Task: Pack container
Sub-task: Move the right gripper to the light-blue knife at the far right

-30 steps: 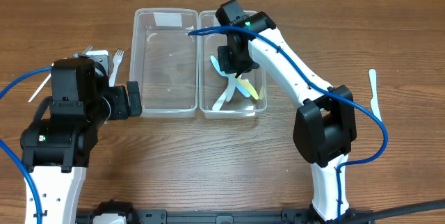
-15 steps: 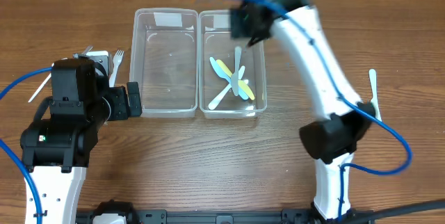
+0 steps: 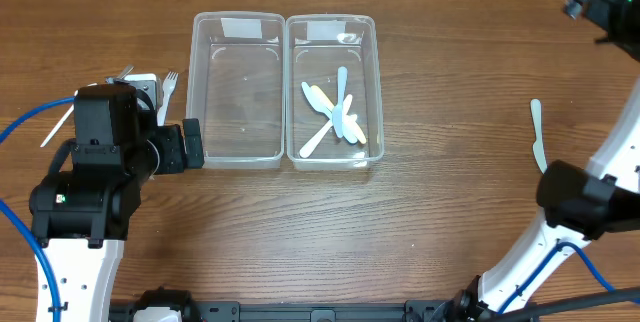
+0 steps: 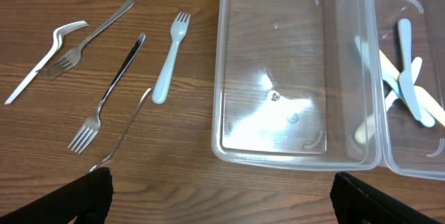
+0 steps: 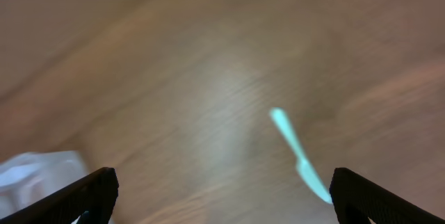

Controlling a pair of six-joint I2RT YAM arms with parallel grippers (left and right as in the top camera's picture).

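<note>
Two pairs of jaws, released, empty. Left gripper [image 4: 222, 189] beside bare left container [image 4: 271, 43]; right gripper [image 5: 222, 189] well apart from lone knife [image 5: 299, 156] on bench [image 5: 174, 78]. Right container [image 3: 330, 22] holding knives [image 3: 335, 112]. Forks [image 4: 169, 57] unpacked. Risk: smeared view, mis-aimed descent, flat knife skidding on wood.

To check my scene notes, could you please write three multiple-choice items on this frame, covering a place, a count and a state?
1. The loose light-blue knife lies: A) in a container B) on the table, far right C) on a plate.
2. Clear containers on the table: A) one B) two C) three.
3. The left container is: A) empty B) packed full C) lidded.
Key: B, it lies alone on the wood; B, two stand side by side; A, only its bare bottom shows.
</note>
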